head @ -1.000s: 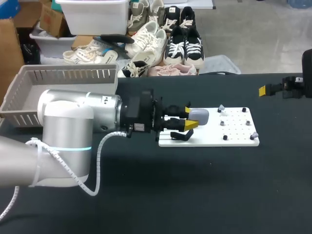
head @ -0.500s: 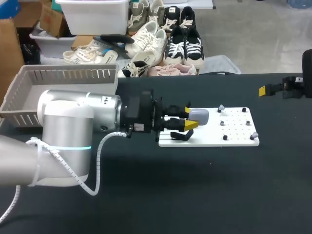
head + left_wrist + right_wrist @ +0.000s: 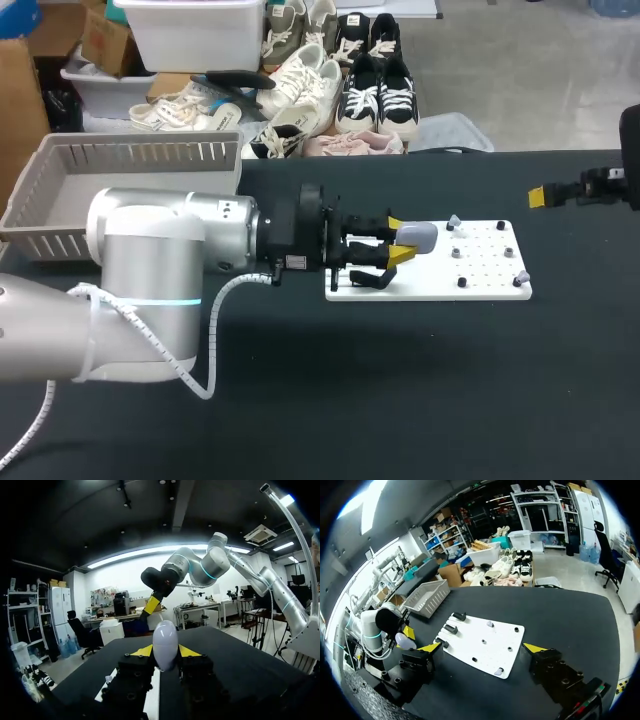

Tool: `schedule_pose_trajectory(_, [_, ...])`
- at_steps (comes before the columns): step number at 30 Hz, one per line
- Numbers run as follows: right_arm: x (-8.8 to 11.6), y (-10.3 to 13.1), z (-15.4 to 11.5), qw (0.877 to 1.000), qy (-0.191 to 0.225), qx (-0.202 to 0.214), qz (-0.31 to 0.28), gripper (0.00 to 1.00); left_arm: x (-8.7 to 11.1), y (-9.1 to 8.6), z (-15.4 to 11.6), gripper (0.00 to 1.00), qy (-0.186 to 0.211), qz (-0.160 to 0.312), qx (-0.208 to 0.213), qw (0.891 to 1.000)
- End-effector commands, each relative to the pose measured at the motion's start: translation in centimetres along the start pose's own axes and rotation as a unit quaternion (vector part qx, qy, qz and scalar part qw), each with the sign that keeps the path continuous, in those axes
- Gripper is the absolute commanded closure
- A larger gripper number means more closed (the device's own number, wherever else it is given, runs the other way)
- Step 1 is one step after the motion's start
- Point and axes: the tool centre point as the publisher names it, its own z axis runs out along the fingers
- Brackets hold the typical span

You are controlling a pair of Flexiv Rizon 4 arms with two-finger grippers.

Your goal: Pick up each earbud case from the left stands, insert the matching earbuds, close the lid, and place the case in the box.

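Early going: the left tool (image 3: 397, 240) grips the grey earbud case (image 3: 417, 235) just above the stand end of the white board (image 3: 490, 270). No earbuds are in it, and the lid looks shut, though that's hard to judge. The basket (image 3: 60, 190) lies well beyond that end. The right wrist view shows the right tool (image 3: 481, 648) spread wide, holding nothing, near the board's opposite end.

Head view evenly lit; black bench (image 3: 420, 400) matte; left wrist view dim, bright strip light beyond; right wrist view brighter.

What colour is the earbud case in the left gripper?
Pale grey; the earbud case shows best in the left wrist view.
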Motion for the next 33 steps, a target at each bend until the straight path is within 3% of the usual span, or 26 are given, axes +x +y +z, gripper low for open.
schedule_pose_trajectory(1, [1.3,1.9,-2.0,1.000,-0.003,-0.007,-0.014,0.00,0.7,0.3,0.4,1.00,-0.010,0.001,0.007,1.000])
schedule_pose_trajectory(19, [4.7,10.2,-1.0,0.995,0.046,-0.038,-0.084,0.00,1.9,0.4,-0.1,1.00,-0.026,-0.010,0.030,0.999])
schedule_pose_trajectory(33, [5.9,12.8,1.9,0.992,0.075,-0.048,-0.090,0.00,2.6,0.3,0.0,1.00,-0.011,-0.022,0.026,0.999])
